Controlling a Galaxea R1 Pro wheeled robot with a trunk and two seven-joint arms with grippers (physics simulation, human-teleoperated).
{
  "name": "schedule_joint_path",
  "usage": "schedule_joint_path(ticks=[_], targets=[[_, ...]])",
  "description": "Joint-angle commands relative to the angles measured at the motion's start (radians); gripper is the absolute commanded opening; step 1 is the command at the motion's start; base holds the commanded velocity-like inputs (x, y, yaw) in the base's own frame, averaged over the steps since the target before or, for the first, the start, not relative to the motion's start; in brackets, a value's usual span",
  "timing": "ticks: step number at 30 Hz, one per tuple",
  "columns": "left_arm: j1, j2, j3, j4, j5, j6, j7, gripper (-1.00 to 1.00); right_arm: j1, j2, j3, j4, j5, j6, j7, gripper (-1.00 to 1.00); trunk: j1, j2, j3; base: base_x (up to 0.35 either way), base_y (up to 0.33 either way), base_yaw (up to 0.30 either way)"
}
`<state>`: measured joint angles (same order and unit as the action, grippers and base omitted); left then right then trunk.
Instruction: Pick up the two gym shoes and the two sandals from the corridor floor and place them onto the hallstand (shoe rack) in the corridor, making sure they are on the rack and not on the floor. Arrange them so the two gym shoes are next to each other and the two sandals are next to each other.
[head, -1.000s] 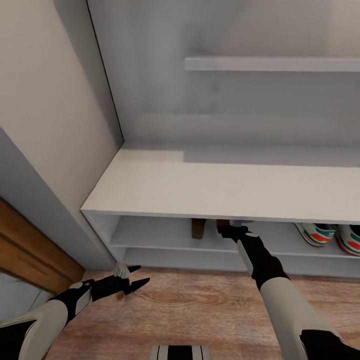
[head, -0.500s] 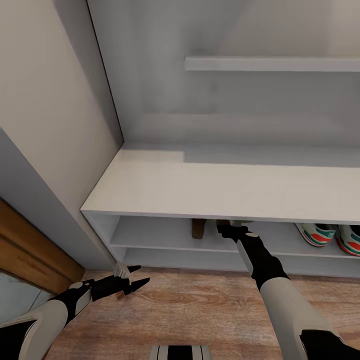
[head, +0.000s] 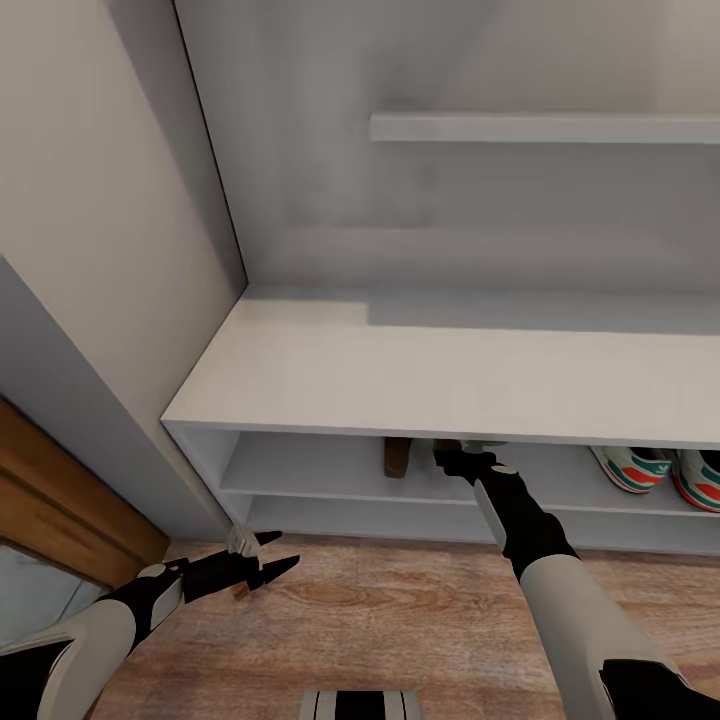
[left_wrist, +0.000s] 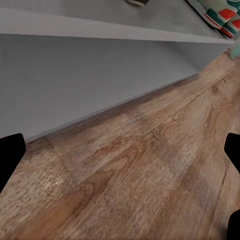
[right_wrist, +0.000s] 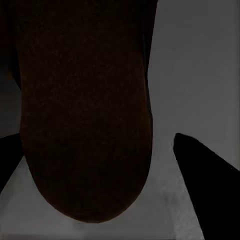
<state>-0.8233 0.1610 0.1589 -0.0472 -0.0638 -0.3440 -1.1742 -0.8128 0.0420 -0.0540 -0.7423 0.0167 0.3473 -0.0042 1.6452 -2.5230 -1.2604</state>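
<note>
Head view first: the grey shoe rack (head: 440, 375) fills the middle, and the right gripper (head: 447, 455) is reaching in under its top board onto the upper open shelf. A brown sandal (head: 397, 456) sits on that shelf just to the left of the gripper; a second dark shape right at the gripper's tip is mostly hidden by the board. Further right on the same shelf, the 2 sneakers (head: 660, 470) stand side by side, heels out. Down low, the left gripper (head: 272, 568) hovers over the wood floor (head: 400, 620) in front of the rack's left end, fingers spread apart and holding nothing.

Left wrist view: floor planks (left_wrist: 140, 170), the rack's lower edge, the sneakers (left_wrist: 220, 14) on the shelf at the far corner, and the black fingertips (left_wrist: 10, 155) wide at both edges.

Right wrist view: a dark sandal sole (right_wrist: 82, 115) looms close over the grey shelf, a black finger (right_wrist: 210, 180) on each side of it. Gripping or merely alongside, I cannot tell.
</note>
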Motion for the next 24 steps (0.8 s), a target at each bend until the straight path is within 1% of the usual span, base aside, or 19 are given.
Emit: schedule_joint_path(ticks=[1,24], targets=[[0.0,0.0,0.007,0.001,-0.007,-0.004,-0.002,1.0,0.0,0.001,-0.003,-0.002,0.002,0.006,0.0,1.0,0.0,0.0,-0.001,0.0,0.0,0.0],[0.0,0.0,0.007,0.001,-0.007,-0.004,-0.002,1.0,0.0,0.001,-0.003,-0.002,0.002,0.006,0.0,1.0,0.0,0.0,-0.001,0.0,0.0,0.0]])
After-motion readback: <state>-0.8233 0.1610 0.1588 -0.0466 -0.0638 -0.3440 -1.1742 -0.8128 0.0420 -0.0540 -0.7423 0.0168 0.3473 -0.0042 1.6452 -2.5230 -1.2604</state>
